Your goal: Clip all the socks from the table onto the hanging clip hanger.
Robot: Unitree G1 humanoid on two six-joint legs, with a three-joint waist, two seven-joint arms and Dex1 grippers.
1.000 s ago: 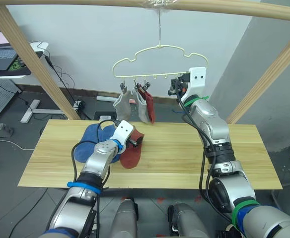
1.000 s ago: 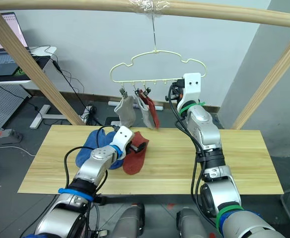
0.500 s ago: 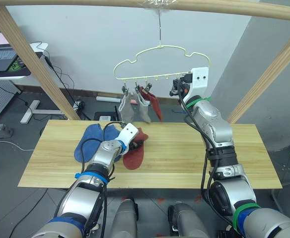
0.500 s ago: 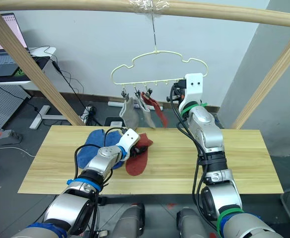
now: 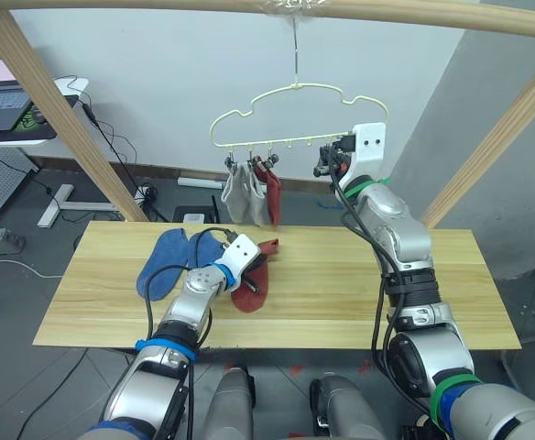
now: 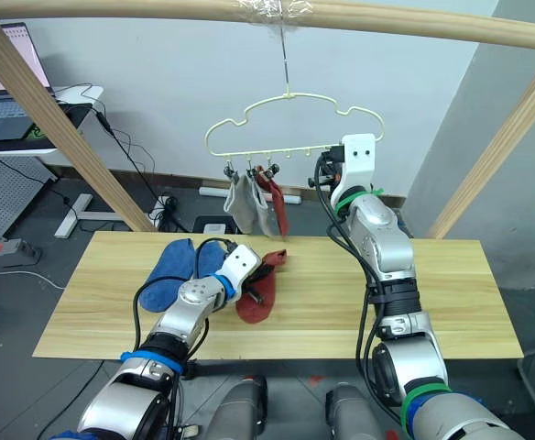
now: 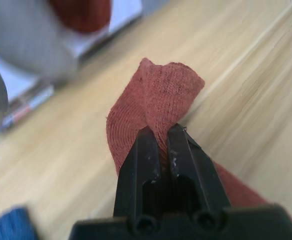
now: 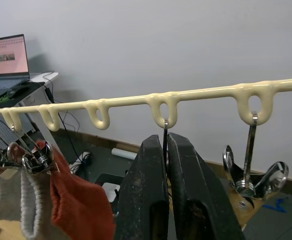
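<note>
Since 1 second ago the left gripper has been lowering and closing on the rust-red sock on the table at its cuff, and the 3 hung socks have been swinging back to rest.

Its fingers are now clenching a fold of the cuff, which is lifting slightly while the sock's foot is lying flat on the wood. The right gripper is pinching shut on the thin wire stem of a clip under the clip hanger, steadying it.

Risks, as I judge them: the pinch is holding only a thin fold (little knit between the pads), so the sock could be slipping out on the lift; a tug on the clip could be setting the hanger swinging.

2 blue socks are lying beside the left arm; 2 grey socks and 1 red sock are hanging clipped.
</note>
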